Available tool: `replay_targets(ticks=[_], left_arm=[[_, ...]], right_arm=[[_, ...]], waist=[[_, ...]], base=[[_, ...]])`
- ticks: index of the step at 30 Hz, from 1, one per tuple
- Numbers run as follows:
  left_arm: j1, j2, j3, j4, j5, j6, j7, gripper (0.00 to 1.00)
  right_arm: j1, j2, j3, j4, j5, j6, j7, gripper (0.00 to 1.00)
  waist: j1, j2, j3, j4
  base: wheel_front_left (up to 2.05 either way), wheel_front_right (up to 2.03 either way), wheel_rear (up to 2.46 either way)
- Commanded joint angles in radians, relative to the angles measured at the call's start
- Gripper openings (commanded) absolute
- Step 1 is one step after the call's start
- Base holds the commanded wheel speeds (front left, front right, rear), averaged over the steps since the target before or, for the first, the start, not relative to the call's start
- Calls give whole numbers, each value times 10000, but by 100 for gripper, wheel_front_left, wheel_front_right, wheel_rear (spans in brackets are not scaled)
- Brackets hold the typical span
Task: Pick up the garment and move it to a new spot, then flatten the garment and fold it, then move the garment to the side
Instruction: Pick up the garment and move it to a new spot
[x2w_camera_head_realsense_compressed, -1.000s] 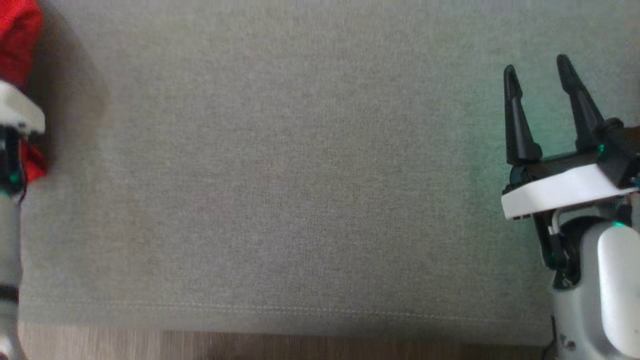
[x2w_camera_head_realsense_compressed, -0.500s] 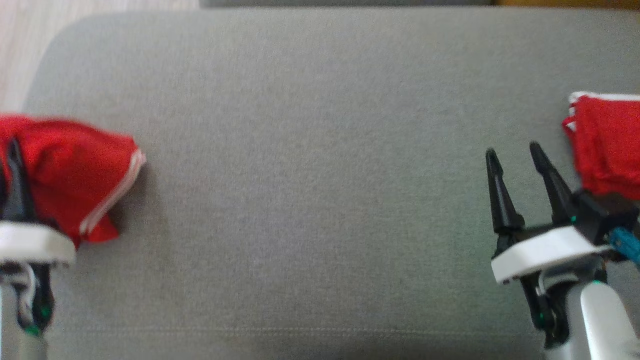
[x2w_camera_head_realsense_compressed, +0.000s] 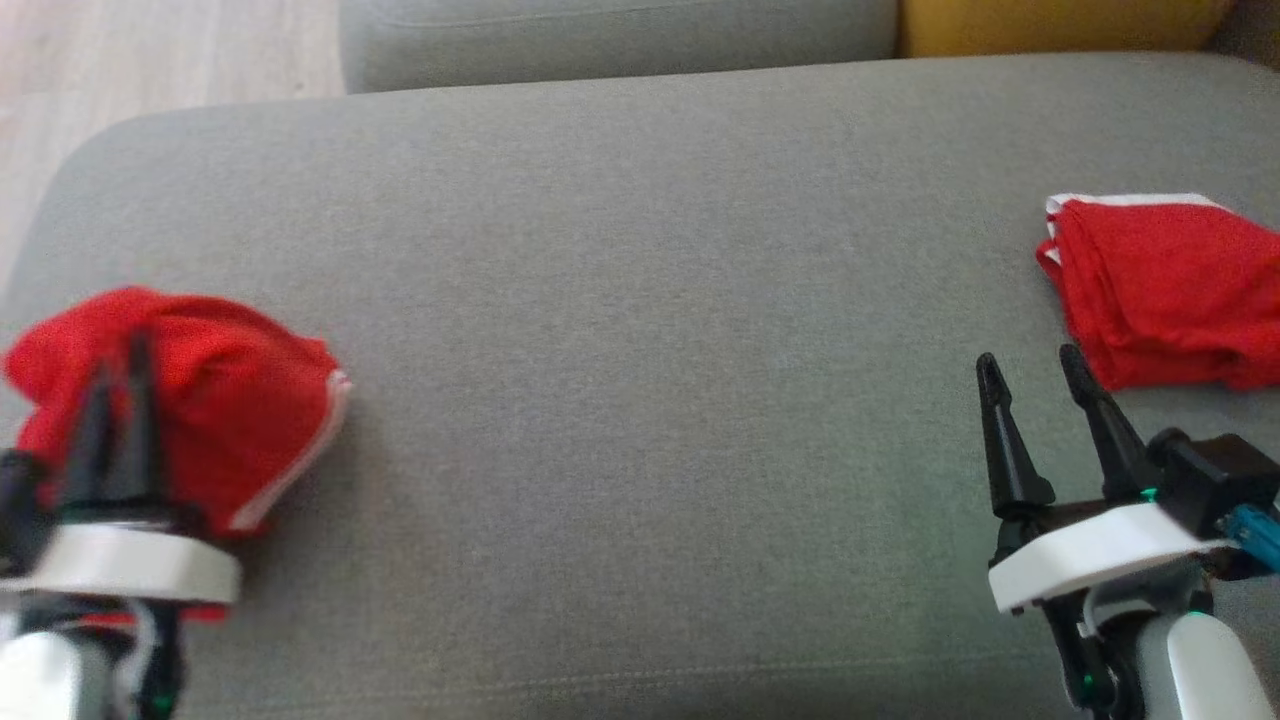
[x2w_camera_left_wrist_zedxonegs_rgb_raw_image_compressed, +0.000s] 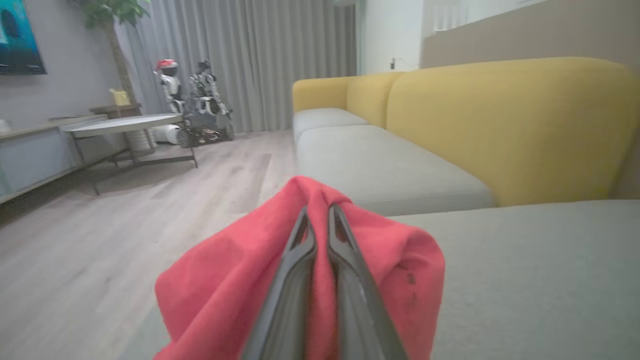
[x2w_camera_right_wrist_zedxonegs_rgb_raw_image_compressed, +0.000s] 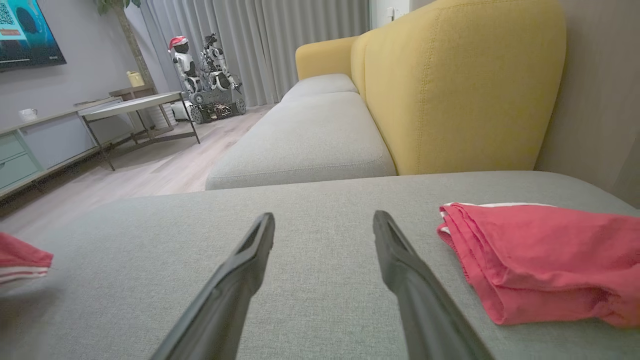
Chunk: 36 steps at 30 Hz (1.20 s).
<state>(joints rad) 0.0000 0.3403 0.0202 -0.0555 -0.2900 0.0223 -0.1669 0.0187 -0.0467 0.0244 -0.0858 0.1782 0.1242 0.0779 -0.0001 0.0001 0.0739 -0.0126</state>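
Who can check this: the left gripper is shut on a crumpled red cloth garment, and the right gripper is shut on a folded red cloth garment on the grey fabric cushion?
Not quite. The right gripper is open and empty, its fingers apart beside the folded red cloth garment, as the right wrist view shows. The rest stands.

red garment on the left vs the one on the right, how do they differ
The left garment is bunched up; the right garment is folded in flat layers. The left garment is pinched in the shut left tool; the right garment lies free on the sofa seat. Both are red with white trim.
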Motion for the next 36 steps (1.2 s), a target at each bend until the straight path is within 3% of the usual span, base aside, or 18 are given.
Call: replay_targets(ticks=[1,3,12,21,22,23,24,29,36], left_arm=[[-541,100,28,-586,151,-115,125,0],[-941,-198,-787,-741,190,-416,420,0],[-2701,-989,-2724,285,372,-1140,591,0],[-4177,-1422,-4293,2070,261,-1456,826,0],[-4221,-1398,-4445,2294,226,-1470,924,20],[-4261,-1395,-4547,2462,167,-1480,961,49],[-4298,-1381,-4633,2593,140,-1487,959,100],[-4306,-1230,-4716,2757,364,-1294,524,100],[-3430,-1157,-3993,2031,231,-286,-308,100]], right_arm=[[-251,-36,216,-446,137,65,-65,100],[-364,-35,269,-512,200,65,-55,100],[-791,-35,515,-495,488,65,-213,100],[-1063,-35,665,-153,883,65,-703,100],[-1086,-35,686,-107,914,65,-755,100],[-1104,-35,701,-63,940,65,-800,100],[-1120,-35,709,-21,957,65,-840,100],[-1168,-35,658,141,918,65,-943,100],[-1208,-35,490,102,564,65,-799,100]], waist=[[1,-1,146,-208],[1,-1,400,-532],[1,-1,1313,-1806],[1,-1,2200,-2863],[1,-1,2240,-2918],[1,-1,2272,-2959],[1,-1,2290,-2978],[1,-1,2253,-2833],[1,-1,1870,-2002]], base=[[0,0,0],[0,0,0],[0,0,0],[0,0,0],[0,0,0],[0,0,0],[0,0,0],[0,0,0],[0,0,0]])
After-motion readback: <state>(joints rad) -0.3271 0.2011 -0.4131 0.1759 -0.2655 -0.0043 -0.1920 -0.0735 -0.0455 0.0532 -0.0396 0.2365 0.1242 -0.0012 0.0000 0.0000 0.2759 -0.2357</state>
